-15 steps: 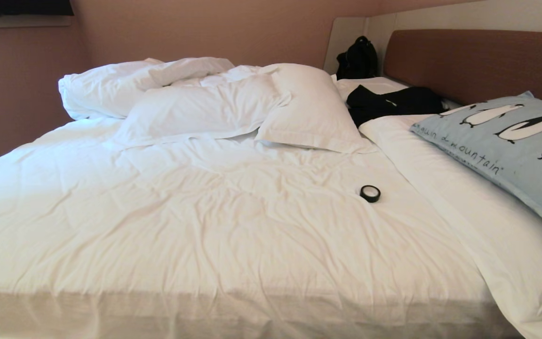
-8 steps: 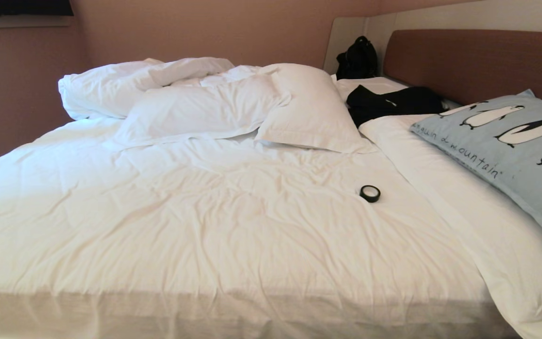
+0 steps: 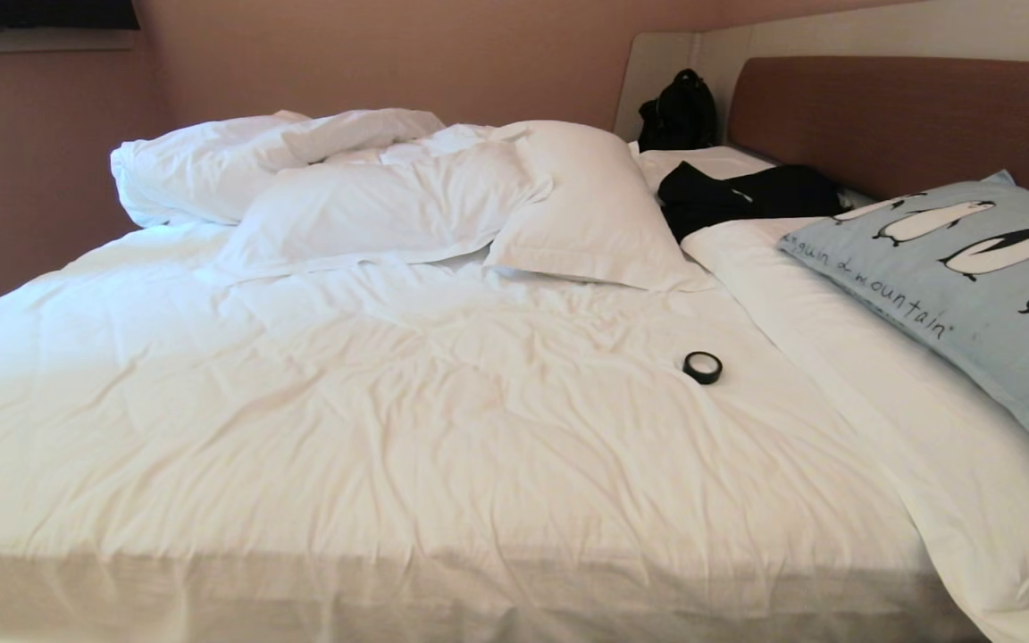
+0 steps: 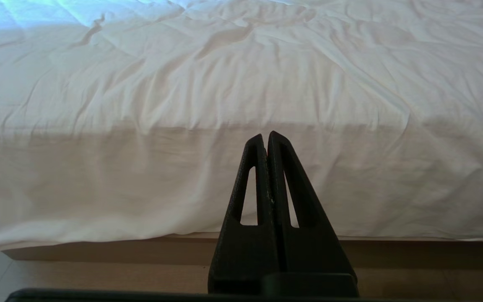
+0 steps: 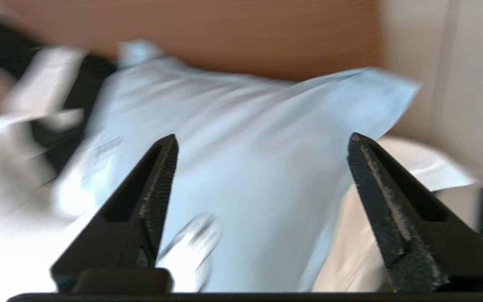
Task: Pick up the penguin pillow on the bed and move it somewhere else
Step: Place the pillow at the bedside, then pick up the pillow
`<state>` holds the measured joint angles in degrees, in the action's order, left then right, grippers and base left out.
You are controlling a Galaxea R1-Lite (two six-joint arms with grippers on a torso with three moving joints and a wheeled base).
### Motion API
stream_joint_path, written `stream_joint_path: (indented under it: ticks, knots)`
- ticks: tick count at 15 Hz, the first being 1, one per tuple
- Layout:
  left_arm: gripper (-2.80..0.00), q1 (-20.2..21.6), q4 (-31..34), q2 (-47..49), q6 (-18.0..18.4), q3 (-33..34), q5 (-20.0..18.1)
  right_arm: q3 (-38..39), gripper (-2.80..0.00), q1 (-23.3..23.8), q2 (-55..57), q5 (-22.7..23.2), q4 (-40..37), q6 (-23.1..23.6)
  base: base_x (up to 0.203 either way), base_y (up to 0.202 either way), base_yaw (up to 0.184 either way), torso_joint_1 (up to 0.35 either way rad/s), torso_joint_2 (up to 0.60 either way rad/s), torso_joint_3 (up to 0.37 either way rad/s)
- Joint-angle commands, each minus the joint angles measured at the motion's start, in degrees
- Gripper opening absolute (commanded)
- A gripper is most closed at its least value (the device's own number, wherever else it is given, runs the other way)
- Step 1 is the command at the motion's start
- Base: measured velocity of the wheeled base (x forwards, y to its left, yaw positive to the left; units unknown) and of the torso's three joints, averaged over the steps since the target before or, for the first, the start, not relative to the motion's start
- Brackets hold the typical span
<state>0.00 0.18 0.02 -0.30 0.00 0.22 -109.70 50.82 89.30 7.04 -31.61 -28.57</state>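
Head view first — where's the penguin pillow?

— The penguin pillow lies at the right side of the bed, printed face up, its far edge close against the brown headboard. It rests on a white pillow that runs along that side.

— And the claws?

— Neither arm shows from the head. From its own wrist camera, the right gripper hangs in front of the pale blue pillow with its fingers spread wide apart and nothing between them; that picture is blurred, so I cannot tell whether they touch the cloth. The left gripper is parked low at the near edge of the bed, fingers pressed together and empty, pointing at the hanging sheet.

— What else lies on the bed?

— A black tape roll sits on the duvet, well apart from the penguin pillow. Black clothing lies near the headboard, a black bag stands in the corner behind it, and crumpled white pillows are heaped at the far side.
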Motion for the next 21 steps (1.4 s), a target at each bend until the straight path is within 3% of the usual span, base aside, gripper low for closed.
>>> stream_joint_path:
  ticks: [1, 5, 9, 11, 16, 21]
  knots:
    - [-2.80, 0.00, -0.01, -0.02, -0.05, 0.09, -0.02, 0.04, 0.00, -4.10, -8.90, 19.34, -12.62, -1.10, 0.000, 0.000, 0.000, 0.000, 0.00, 0.000]
    - [-2.80, 0.00, -0.01, -0.02, -0.05, 0.09, 0.04, 0.06, 0.00, -16.95, -14.53, 32.77, -25.90, -3.65, 0.000, 0.000, 0.000, 0.000, 0.00, 0.000]
    - [-2.80, 0.00, -0.01, -0.02, -0.05, 0.09, 0.04, 0.23, 0.00, -29.72, -21.47, 42.37, -31.33, -3.89, 0.000, 0.000, 0.000, 0.000, 0.00, 0.000]
    - [-2.80, 0.00, -0.01, -0.02, -0.05, 0.09, 0.04, 0.80, 0.00, -34.38, -26.25, 43.06, -32.52, -3.43, 0.000, 0.000, 0.000, 0.000, 0.00, 0.000]
    - [-2.80, 0.00, -0.01, -0.02, -0.05, 0.09, -0.04, 4.95, 0.00, -35.32, -41.53, 41.19, -33.39, -1.19, 0.000, 0.000, 0.000, 0.000, 0.00, 0.000]
    - [-2.80, 0.00, -0.01, -0.02, -0.05, 0.09, -0.04, 16.76, 0.00, -36.98, -58.49, 39.02, -33.08, -0.96, 0.000, 0.000, 0.000, 0.000, 0.00, 0.000]
